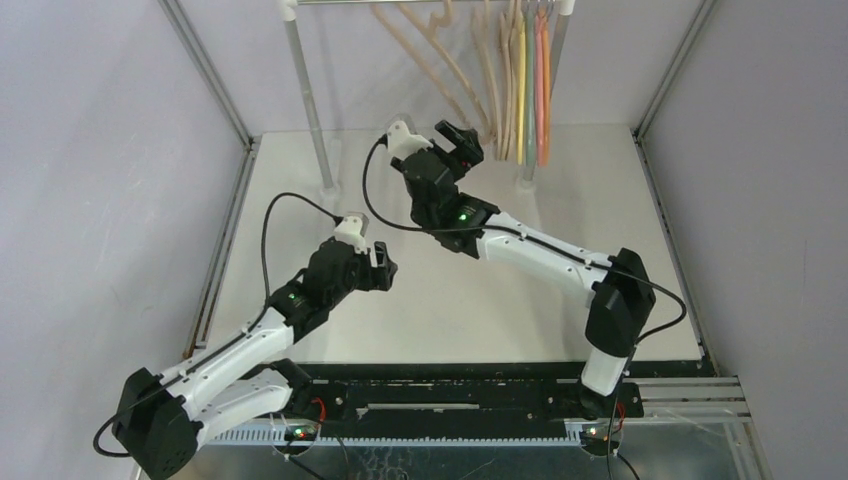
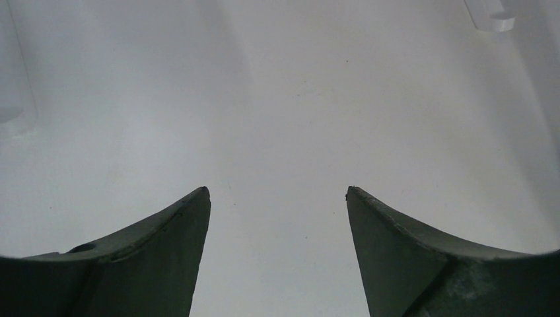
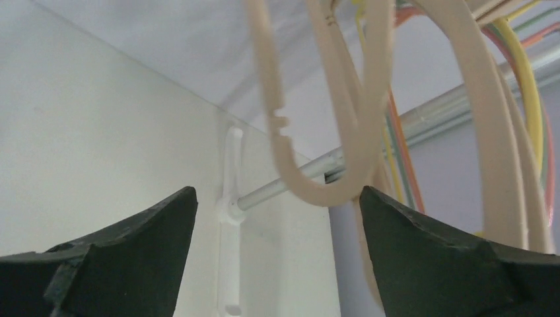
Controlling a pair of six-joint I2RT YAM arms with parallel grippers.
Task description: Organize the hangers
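Under the rail frame (image 1: 308, 100), right end | hangers (image 1: 520, 80) hung bunched | right gripper (image 1: 460, 138) sat beside the beige ones, jaws wide, empty | left gripper (image 1: 388, 268) gaped empty above table (image 1: 450, 300) | step judged: spacing; next needed fresh grip

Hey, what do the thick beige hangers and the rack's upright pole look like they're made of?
Beige hangers: probably plastic, with a smooth matte surface and a moulded notch in one arm. Pole: apparently metal, a silvery tube with a dull sheen.

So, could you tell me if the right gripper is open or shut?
Open: the right gripper has its fingers wide apart, gripping nothing.
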